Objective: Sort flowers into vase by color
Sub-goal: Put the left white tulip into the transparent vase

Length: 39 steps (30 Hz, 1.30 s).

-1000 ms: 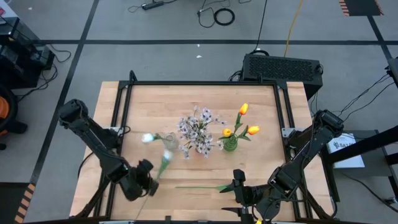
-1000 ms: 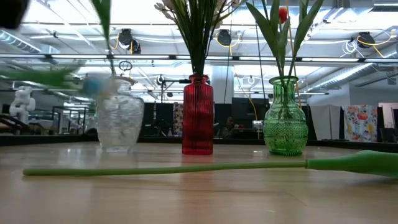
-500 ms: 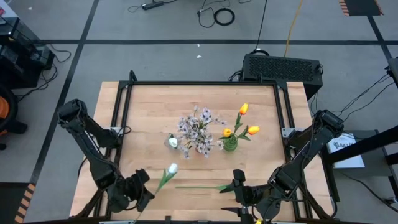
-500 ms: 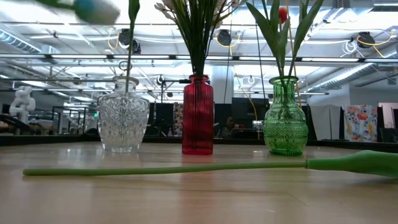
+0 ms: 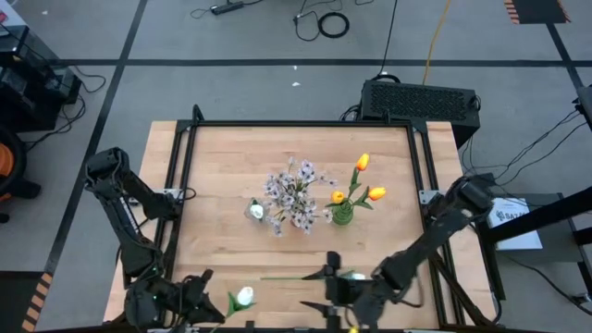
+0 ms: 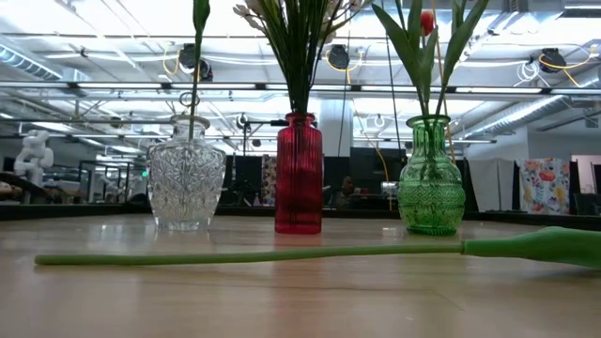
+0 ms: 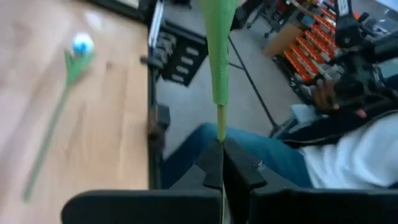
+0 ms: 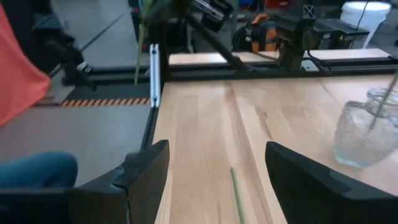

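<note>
My left gripper [image 5: 196, 302] is at the table's near left corner, shut on a white tulip [image 5: 243, 297]. A second white-blue tulip [image 7: 81, 45] lies flat on the table near its near edge, and its green stem [image 6: 254, 253] shows in the low view. My right gripper [image 5: 326, 288] hovers open over that stem's leafy end and points toward the table's left. A clear vase [image 6: 188, 183] holds one white tulip. A red vase [image 6: 299, 174] holds pink-white sprays [image 5: 294, 194]. Orange tulips [image 5: 362, 163] stand in a green vase [image 6: 430, 178]. My left gripper pinches the tulip's thin green stem [image 7: 218, 134] between its two shut fingers. The stem runs on forward from the fingers into a broad leaf [image 7: 217, 56]. The flower is lifted clear of the table, its head toward the table's right.
The three vases stand in a row at the table's middle. A black metal frame [image 5: 185, 176] edges the table. A seated person [image 7: 348, 155] in jeans and a white sleeve is just beyond the middle of the near edge. Bare wood lies between the vases and the near edge.
My left gripper has swung from beside the clear vase toward the near left corner, carrying the white tulip away from the vases. My right gripper has moved toward the table's left along the lying tulip's stem. The lying tulip and the vases have stayed put.
</note>
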Tool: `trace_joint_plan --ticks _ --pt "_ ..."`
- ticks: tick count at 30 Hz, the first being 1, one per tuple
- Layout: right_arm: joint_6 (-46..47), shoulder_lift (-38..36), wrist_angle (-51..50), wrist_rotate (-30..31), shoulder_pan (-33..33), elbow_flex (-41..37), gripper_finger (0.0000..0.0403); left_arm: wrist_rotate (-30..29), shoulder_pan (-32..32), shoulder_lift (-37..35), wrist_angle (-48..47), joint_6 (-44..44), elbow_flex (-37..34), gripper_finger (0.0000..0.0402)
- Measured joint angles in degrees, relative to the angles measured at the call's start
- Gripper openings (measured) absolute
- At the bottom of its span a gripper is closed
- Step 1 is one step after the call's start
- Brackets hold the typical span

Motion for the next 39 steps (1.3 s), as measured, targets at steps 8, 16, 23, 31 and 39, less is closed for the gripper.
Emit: trace_joint_plan --ticks 8,16,23,31,39 --pt "-8.33 13.53 24.49 7.19 -5.91 0.11 0.0247 -8.64 1.75 -0.04 8.17 12.88 0.00 0.0001" --pt "-15.43 24.88 24.84 16.48 -8.31 10.08 0.0167 -8.91 1.97 -0.04 10.61 22.97 0.00 0.0001" --pt "-18.85 30.92 17.87 22.78 -8.61 21.12 0.0088 -9.12 1.38 -0.04 10.76 22.89 0.00 0.0001" --pt "-6.51 36.11 16.91 30.41 -8.90 23.63 0.0005 -10.64 -0.15 -0.04 11.07 23.29 0.00 0.0001" --pt "3.58 38.66 20.16 32.46 -12.87 23.63 0.0009 -10.84 -0.17 -0.04 11.00 24.47 0.00 0.0001"
